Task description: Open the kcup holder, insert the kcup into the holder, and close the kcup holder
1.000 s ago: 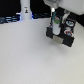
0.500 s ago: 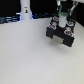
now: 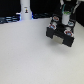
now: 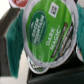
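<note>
We see a white post (image 3: 25, 8) at the exterior view's left on the pale desk (image 3: 30, 55). To its right, the black kcup holder (image 3: 62, 33) sits under our claw (image 3: 63, 20). Up close, the claw is pinching the green kcup (image 4: 49, 31).

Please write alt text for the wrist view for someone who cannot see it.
A green kcup with a pale rim fills the frame at close range, its lid printed with a round logo and "DARK MAGIC". Dark, blurred shapes sit behind and beside it on a white surface.
</note>
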You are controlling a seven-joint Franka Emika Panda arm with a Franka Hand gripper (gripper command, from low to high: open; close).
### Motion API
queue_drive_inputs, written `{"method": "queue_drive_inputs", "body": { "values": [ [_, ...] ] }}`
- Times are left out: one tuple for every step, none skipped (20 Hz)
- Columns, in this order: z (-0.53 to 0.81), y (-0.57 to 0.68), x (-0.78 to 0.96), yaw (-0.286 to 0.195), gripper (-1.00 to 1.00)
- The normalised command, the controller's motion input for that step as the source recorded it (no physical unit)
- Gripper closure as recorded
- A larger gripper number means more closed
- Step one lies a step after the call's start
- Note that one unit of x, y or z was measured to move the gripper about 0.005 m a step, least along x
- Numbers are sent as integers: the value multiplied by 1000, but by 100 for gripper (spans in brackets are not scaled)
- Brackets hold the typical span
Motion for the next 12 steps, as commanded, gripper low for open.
{"method": "queue_drive_inputs", "body": {
  "values": [
    [-172,131,-249,106,100],
    [-227,45,-219,85,100],
    [-263,38,-187,71,100],
    [-281,35,-162,74,100],
    [-285,26,-123,72,100],
    [-294,19,-120,66,100],
    [-300,13,-114,61,100],
    [-300,-25,-135,49,100],
    [-301,-19,-112,43,100],
    [-296,-18,-111,34,100],
    [-279,-27,-94,19,100],
    [-245,-39,-76,11,100]
  ]
}}
